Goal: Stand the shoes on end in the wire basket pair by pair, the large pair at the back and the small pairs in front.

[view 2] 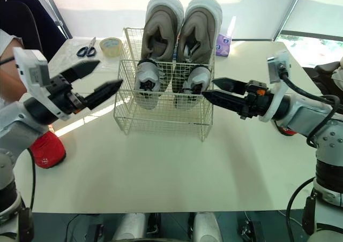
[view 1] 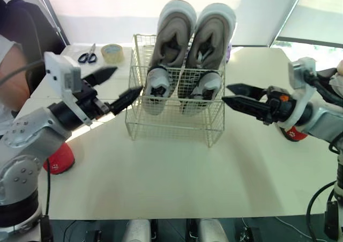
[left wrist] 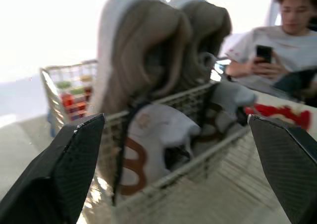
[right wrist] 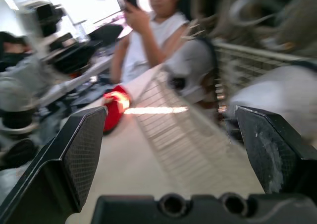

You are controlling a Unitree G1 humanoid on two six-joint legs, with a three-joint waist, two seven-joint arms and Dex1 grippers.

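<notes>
The wire basket sits on the bench. The big shoes stand on end at its back, and the small shoes stand in front. The left fingers and right fingers are wide open, one set on each side, holding nothing.

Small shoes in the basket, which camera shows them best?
Left eye view: both small shoes stand side by side in the wire basket. Right eye view matches; left wrist view sees them from one side; right wrist view, parts of both.
</notes>
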